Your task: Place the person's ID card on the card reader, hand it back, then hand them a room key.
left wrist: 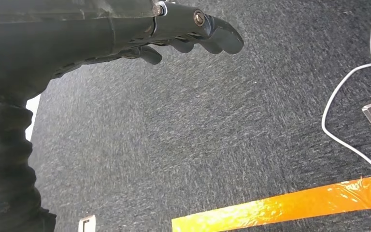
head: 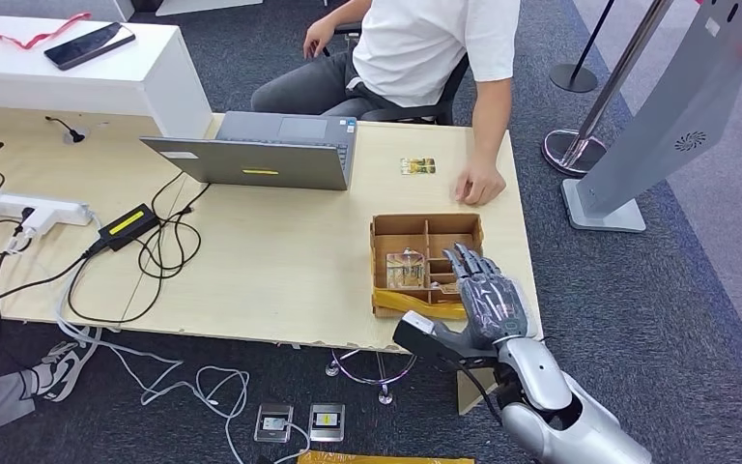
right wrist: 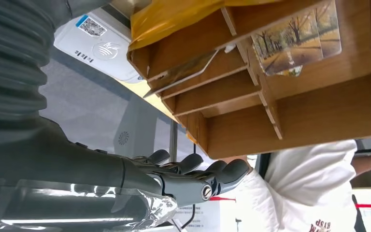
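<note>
Our right hand [head: 488,295] hovers over the near right corner of the wooden box [head: 426,224], fingers spread and holding nothing. Room key cards [head: 405,268] lie in the box's middle compartments. We judge the key step is in hand: next, lower and pinch one card. Another small card [head: 417,166] lies near the person's hand [head: 479,186]. Our left hand [left wrist: 188,30] hangs open, holding nothing, above the carpet [left wrist: 222,145].
</note>
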Tool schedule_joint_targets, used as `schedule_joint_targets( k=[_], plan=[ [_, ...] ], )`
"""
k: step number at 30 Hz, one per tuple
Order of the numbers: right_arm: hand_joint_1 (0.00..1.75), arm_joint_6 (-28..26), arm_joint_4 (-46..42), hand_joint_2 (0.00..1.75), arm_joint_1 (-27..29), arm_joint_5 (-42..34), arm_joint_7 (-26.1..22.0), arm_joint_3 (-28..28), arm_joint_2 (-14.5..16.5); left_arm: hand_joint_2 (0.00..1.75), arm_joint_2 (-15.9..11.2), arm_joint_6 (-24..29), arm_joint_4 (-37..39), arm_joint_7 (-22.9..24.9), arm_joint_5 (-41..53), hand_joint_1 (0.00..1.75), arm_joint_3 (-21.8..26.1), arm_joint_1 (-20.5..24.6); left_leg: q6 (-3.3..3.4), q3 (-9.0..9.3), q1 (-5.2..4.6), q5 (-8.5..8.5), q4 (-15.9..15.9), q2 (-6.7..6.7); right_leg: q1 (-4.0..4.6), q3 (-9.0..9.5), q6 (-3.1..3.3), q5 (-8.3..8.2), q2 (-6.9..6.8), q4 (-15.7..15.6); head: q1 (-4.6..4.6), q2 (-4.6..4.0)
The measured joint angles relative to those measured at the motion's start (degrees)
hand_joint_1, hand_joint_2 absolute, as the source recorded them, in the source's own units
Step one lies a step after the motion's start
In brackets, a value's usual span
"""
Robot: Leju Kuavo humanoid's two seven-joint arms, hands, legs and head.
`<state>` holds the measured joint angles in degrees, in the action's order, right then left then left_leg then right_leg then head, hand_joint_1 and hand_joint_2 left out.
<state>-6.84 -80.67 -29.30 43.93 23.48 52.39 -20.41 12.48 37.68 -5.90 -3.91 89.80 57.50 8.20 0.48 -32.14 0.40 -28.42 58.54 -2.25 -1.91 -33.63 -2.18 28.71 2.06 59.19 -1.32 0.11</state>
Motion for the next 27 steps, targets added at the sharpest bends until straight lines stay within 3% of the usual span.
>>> schedule_joint_targets(
  k=[17, 27],
  plan=[
    [0.00, -3.82, 7.87, 1.75, -1.69, 4.53, -2.74, 1.64, 4.09, 1.75, 0.09, 0.13, 0.42, 0.00, 0.03, 0.00, 1.87, 0.17, 0.00, 0.02, 0.00, 0.00, 0.00, 0.00, 0.00, 0.00, 0.00, 0.00, 0.01, 0.00, 0.00, -0.01],
    [0.00, -7.19, 10.45, 1.75, -2.71, 10.22, -1.17, 1.17, 4.24, 1.75, 0.09, 0.25, 0.44, -0.28, 0.03, 0.00, 1.89, 0.17, 0.00, 0.04, 0.00, 0.00, 0.00, 0.01, 0.00, 0.00, 0.00, 0.00, 0.02, -0.01, 0.00, 0.00]
  ],
)
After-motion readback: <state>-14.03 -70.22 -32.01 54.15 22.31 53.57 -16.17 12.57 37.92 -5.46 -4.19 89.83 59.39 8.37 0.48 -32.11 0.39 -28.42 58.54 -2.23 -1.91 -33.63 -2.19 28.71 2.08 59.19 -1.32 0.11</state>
